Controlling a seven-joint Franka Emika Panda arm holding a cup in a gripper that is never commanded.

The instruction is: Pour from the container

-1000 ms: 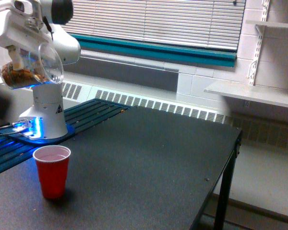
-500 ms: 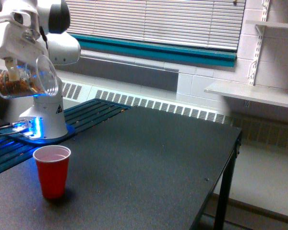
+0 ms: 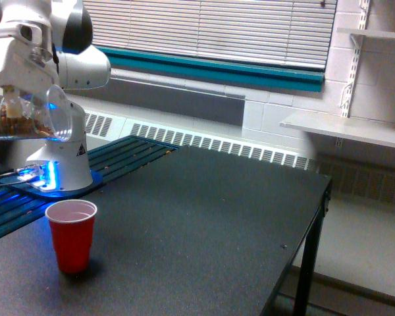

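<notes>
1. Exterior view: the gripper (image 3: 13, 99) sits at the upper left of frame, its fingers closed on the container (image 3: 29, 118), gripping it near the closed end. The exact finger contact is partly hidden by the clear plastic.
2. The container lies tipped close to horizontal in the air, mouth facing the exterior view's right, brown bits (image 3: 13, 122) gathered toward the closed end. None appear to be falling.
3. The red cup (image 3: 71, 235) stands upright near the table's (image 3: 204, 224) front left edge, below the container's mouth and slightly to the right of it.
4. Risk: with the mouth well above the cup, bits would likely scatter onto the table on further tilt.
5. Risk: a sudden tilt may release the load in one clump, overshooting or knocking over the light cup.
6. Risk: stray bits could reach the robot base (image 3: 59, 164) just behind the cup.
</notes>
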